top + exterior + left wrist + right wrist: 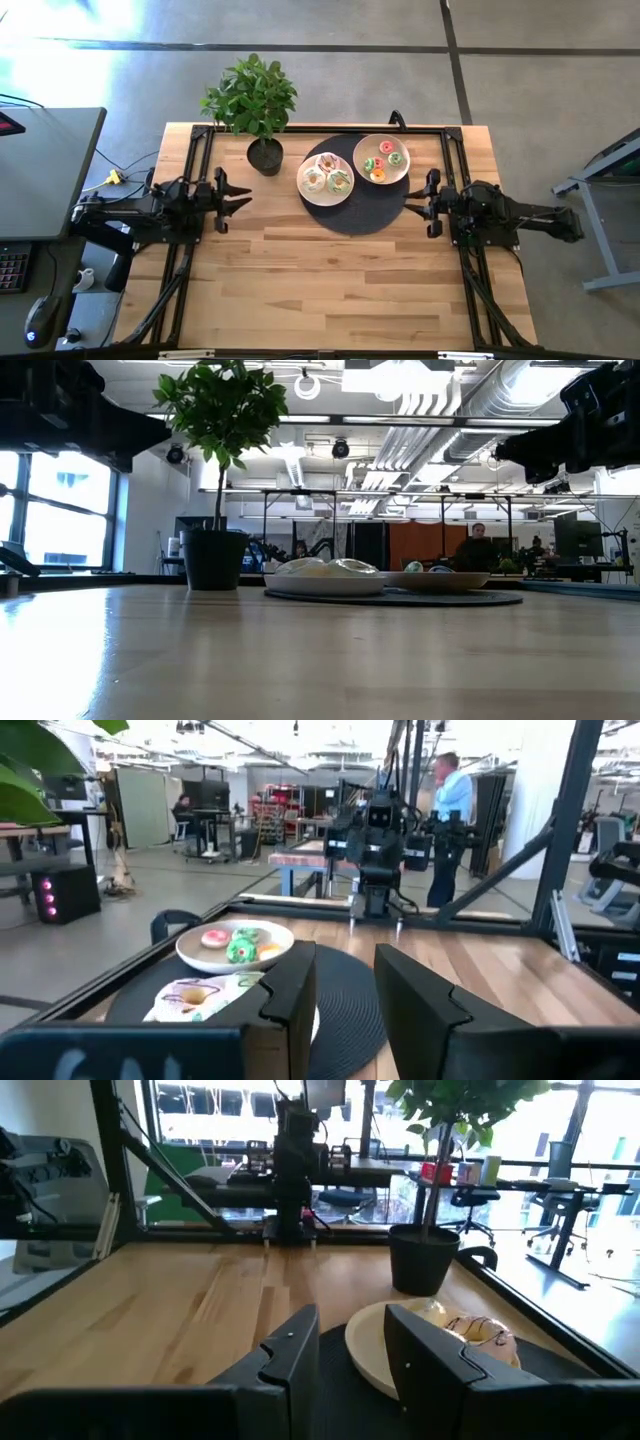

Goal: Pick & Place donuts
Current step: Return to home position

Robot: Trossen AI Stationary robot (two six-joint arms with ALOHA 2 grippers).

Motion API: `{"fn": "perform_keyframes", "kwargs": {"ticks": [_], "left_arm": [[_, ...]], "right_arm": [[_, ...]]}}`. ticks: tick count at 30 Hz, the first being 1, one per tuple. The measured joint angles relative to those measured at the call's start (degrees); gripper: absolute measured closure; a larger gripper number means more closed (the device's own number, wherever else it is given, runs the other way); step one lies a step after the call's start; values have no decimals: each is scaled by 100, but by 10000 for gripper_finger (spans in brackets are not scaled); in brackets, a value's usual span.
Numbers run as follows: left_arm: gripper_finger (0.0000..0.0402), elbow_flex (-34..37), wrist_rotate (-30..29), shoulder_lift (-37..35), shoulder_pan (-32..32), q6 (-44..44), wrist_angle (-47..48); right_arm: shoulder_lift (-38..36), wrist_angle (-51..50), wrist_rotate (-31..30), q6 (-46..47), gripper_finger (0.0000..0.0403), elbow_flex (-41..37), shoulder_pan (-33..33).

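As I judge it, the placing is done and only parking the arms is left. My left tool (243, 197) and my right tool (425, 203) are both spread apart and empty, one at each side of the dark mat (360, 216) over the worktop (320, 285). The three larger donuts (327, 180), frosted pink, green-cream and pale yellow, lie crowded together on the white plate (301, 180). The five tiny donuts (382, 161), green, pink-red and orange-yellow, cluster on the tan plate (404, 170) just beside it, with the potted plant (252, 100) near.
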State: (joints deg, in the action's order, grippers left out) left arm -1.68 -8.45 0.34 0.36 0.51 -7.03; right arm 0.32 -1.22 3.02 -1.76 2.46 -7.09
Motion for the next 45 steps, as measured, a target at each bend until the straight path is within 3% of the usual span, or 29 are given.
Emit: {"fn": "perform_keyframes", "kwargs": {"ticks": [19,45], "left_arm": [[299,-73,-5,7,0,-24,804],[299,-78,5,7,0,-24,840]], "right_arm": [[114,280,-314,179,289,-188,0],[118,276,-329,177,289,-190,0]]}}
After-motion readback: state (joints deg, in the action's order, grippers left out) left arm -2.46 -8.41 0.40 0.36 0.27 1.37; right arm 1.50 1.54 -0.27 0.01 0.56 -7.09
